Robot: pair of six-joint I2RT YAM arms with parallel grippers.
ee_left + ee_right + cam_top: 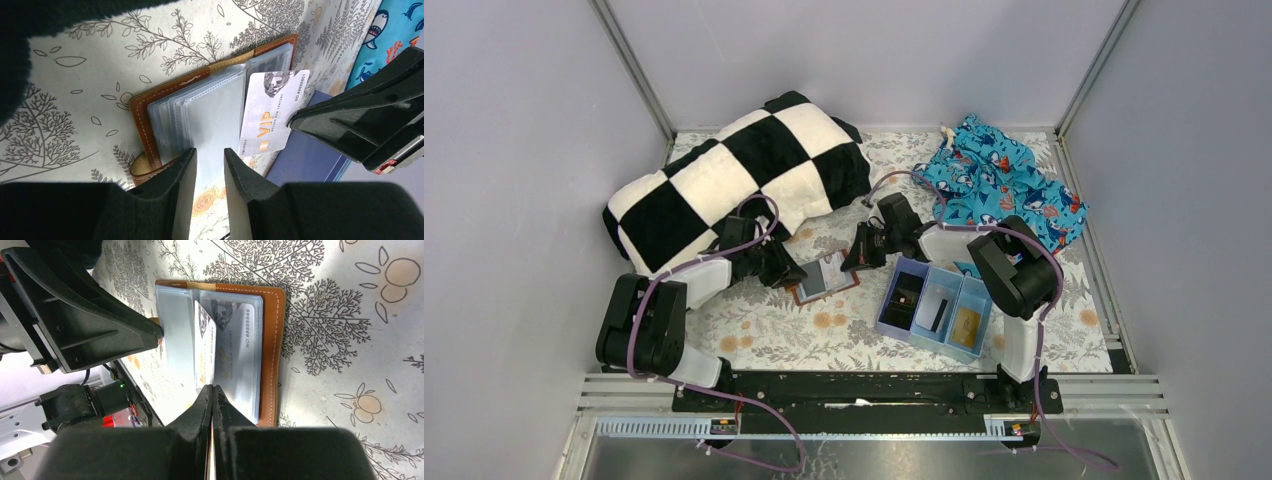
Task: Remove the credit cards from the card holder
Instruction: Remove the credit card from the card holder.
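Observation:
The brown leather card holder [827, 280] [150, 120] [272, 340] lies open on the flowered cloth, its clear sleeves up. My right gripper [212, 387] [856, 262] is shut on the end of a whitish credit card [272, 110] [205, 340] marked VIP. That card is tilted up, its other end over the sleeves. My left gripper [210, 152] [786, 270] stands open at the holder's opposite edge. One finger [185, 170] rests on the leather rim, and nothing sits between the jaws. An orange-gold credit card [966, 323] lies in the tray's right compartment.
The light blue three-compartment tray [924, 342] sits right of the holder, with a black block [906, 300] in its left compartment. A black-and-white checkered pillow [734, 180] lies behind the left arm. A blue patterned cloth [1004, 185] lies at the back right. Grey walls enclose the table.

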